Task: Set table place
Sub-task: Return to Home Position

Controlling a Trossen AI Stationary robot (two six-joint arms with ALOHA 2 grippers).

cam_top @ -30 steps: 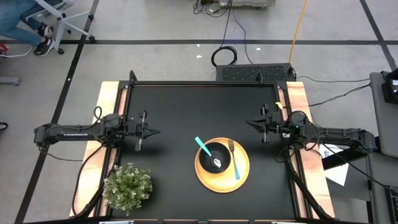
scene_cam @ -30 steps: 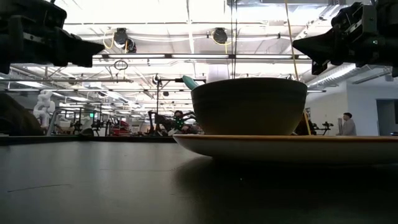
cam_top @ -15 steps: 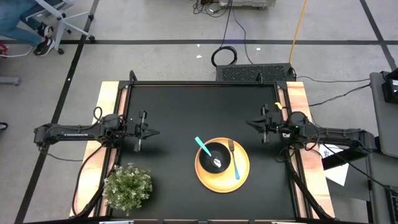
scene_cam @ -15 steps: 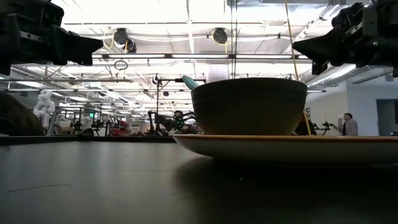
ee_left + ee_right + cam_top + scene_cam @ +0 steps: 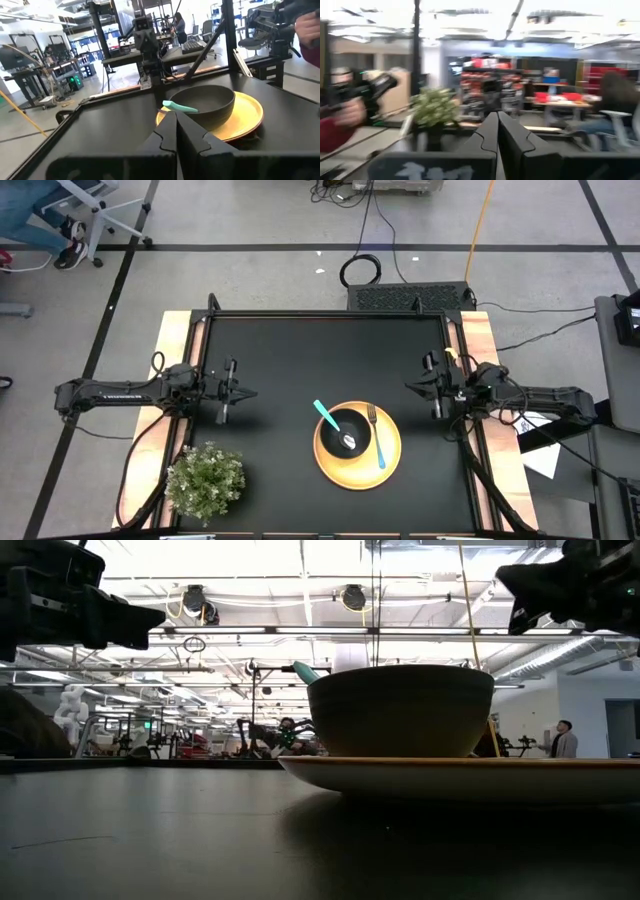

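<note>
Now, status check, 4-view sweep.

- The surface point(image 5: 300, 350): carries only the place setting and a potted plant point(image 5: 206, 480), which sits at the near-left corner, well apart from the setting. I leave it alone; it is not part of the job.
- Yellow plate point(image 5: 392, 463): flat on the surface, right of centre and toward the near edge.
- Black bowl point(image 5: 358, 425): upright on the plate, offset to its left and far side, so a crescent of bare plate shows on the right and near sides.
- Fork point(image 5: 376, 438): lies on that bare crescent just right of the bowl, tines far, teal handle near.
- Spoon point(image 5: 325, 415): head down inside the bowl, teal handle leaning out over the far-left rim. The low view confirms the handle tip showing above the rim.
- Left gripper point(image 5: 250, 392): hangs above the left part of the surface, well apart from the plate. Its wrist view shows the fingers pressed together with nothing between them.
- Right gripper point(image 5: 408, 387): hangs by the right edge, beyond the far-right side of the plate. Fingers likewise closed on nothing.

My judgement: all four pieces are placed and the setting reads as complete. What seems left is only parking both arms at their rest pose. I see no piece needing correction.
</note>
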